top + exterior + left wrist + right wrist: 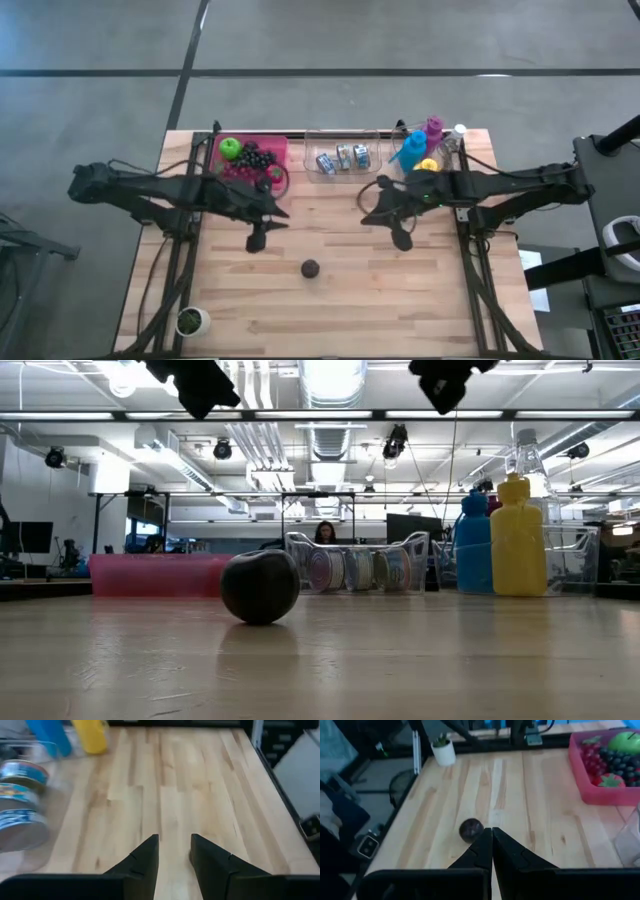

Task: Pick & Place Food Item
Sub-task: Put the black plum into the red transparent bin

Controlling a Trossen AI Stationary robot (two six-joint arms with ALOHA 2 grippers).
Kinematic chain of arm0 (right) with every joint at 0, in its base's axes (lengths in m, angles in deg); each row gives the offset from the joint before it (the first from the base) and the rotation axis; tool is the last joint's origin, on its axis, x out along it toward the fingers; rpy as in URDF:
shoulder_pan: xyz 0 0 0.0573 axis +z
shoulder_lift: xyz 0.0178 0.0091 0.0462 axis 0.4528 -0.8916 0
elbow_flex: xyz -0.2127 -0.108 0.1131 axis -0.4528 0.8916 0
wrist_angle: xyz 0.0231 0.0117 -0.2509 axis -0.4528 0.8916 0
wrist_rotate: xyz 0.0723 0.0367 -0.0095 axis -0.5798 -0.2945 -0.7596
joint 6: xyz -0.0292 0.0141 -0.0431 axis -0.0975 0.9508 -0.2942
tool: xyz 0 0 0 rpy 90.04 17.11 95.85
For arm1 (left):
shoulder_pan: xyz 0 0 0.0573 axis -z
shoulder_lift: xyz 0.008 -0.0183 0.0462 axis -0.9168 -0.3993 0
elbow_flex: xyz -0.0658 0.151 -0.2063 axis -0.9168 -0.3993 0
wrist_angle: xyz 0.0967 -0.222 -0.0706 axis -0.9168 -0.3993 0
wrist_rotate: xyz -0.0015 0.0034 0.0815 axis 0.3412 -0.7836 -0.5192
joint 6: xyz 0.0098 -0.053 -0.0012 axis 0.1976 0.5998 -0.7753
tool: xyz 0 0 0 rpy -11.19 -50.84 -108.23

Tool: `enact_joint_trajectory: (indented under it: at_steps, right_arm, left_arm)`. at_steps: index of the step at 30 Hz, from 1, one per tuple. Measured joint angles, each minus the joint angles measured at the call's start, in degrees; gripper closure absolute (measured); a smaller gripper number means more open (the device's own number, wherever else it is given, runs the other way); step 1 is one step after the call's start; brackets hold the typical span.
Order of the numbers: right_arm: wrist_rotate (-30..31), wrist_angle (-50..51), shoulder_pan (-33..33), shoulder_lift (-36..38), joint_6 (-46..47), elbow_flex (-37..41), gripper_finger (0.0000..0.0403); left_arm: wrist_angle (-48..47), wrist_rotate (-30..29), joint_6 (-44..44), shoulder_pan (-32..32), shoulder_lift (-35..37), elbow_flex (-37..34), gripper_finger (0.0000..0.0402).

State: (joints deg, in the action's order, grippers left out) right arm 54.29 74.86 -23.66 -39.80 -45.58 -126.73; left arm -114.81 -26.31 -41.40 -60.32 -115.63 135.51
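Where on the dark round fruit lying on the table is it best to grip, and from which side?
Grip the dark round fruit across its widest middle, coming straight down from above. It is nearly a ball, sits alone on the bare table, and nothing stands close beside it.

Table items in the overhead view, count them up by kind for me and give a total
Dark round fruit lying loose on the wood: 1
Pink tray of fruit: 1
Clear bin of tins: 1
Tins in the clear bin: 3
Clear bin of coloured bottles: 1
Small white potted plant: 1
Total: 8
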Motion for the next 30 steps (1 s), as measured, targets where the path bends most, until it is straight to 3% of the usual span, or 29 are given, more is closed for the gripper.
enact_joint_trajectory:
  at_steps: [12, 21, 30]
  right_arm:
    - [-0.3, -3.8, 0.3, 10.5, -1.0, 8.6, 0.0394]
    - [-0.2, -4.6, 0.2, 10.9, -1.3, 7.8, 0.0394]
    - [-0.2, -4.6, 0.2, 9.6, -1.0, 7.7, 0.0394]
  left_arm:
    - [-2.5, -1.3, 2.1, 6.0, -11.5, 5.8, 0.0284]
    - [-11.3, -2.3, 7.5, 8.4, -21.2, 14.8, 0.0284]
    - [-13.1, -2.6, 7.6, 8.9, -25.4, 16.1, 0.0284]
